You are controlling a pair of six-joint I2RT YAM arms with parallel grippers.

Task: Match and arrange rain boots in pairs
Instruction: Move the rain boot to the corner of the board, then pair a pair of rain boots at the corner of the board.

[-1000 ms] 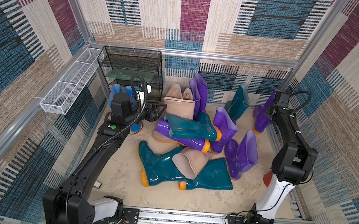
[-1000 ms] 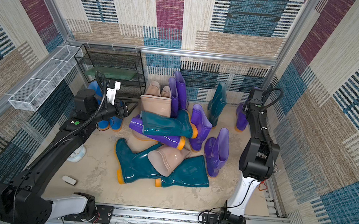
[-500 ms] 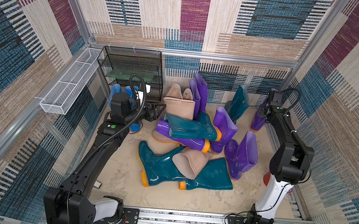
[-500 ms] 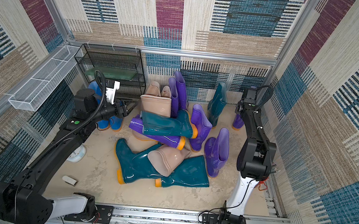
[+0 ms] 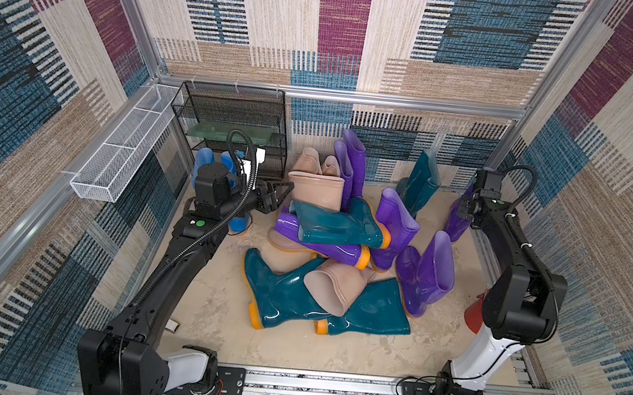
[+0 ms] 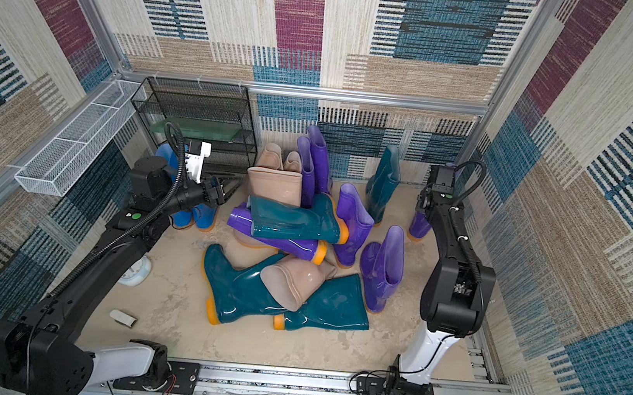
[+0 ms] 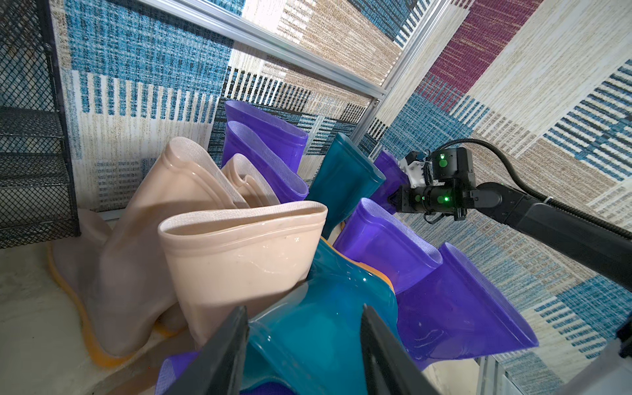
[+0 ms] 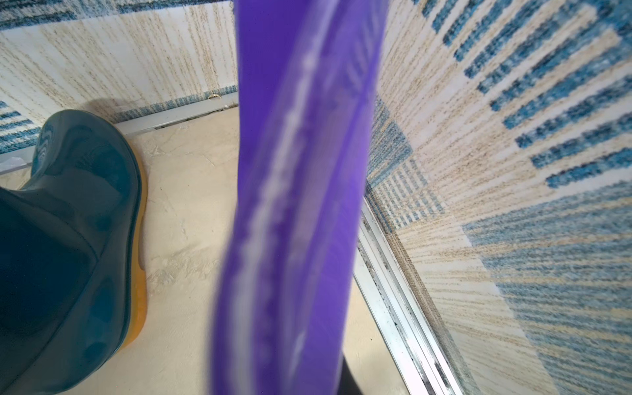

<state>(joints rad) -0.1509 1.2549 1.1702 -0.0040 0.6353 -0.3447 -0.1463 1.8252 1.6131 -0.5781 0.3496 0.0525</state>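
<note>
The rain boots lie heaped mid-floor. A dark teal boot [image 5: 340, 223] [image 7: 307, 342] lies on top of a purple one [image 5: 321, 245], next to an upright beige boot [image 5: 317, 190] [image 7: 239, 253]. My left gripper [image 5: 280, 196] [image 7: 304, 309] is open, with its fingers on either side of the teal boot's cuff end. My right gripper [image 5: 463, 211] is at the cuff of a purple boot [image 5: 455, 226] [image 8: 301, 205] standing by the right wall. That cuff is blurred and hides the jaws, and only one dark finger [image 8: 347, 378] shows.
A black wire rack [image 5: 235, 116] stands at the back left, with bright blue boots [image 5: 203, 159] in front of it. A white wire basket [image 5: 121, 156] hangs on the left wall. More teal [image 5: 279, 291], beige [image 5: 333, 285] and purple [image 5: 425, 276] boots lie in front. Small white objects [image 6: 122, 317] sit by the left arm.
My right wrist has shifted slightly by the far right corner, and the purple boot there sits a little lower. The left arm has hardly moved.
</note>
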